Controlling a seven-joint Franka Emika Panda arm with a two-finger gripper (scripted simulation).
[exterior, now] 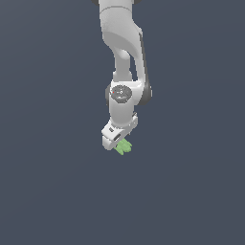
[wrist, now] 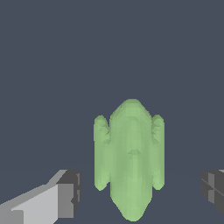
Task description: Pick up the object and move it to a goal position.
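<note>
- Gripper spread open, dark fingertips on either side of the object, clear gaps both sides, no contact.
- Object: light-green, lobed, one long middle lobe and two shorter side ones, sits between the fingers.
- Exterior view: object just under the white gripper, arm hanging nearly straight down above it.
- Plain dark-grey floor all around the object.

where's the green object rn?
Exterior view: the green object sits just below the white pincer, near frame centre. Wrist view: it lies between the open fingers, touching neither.
</note>
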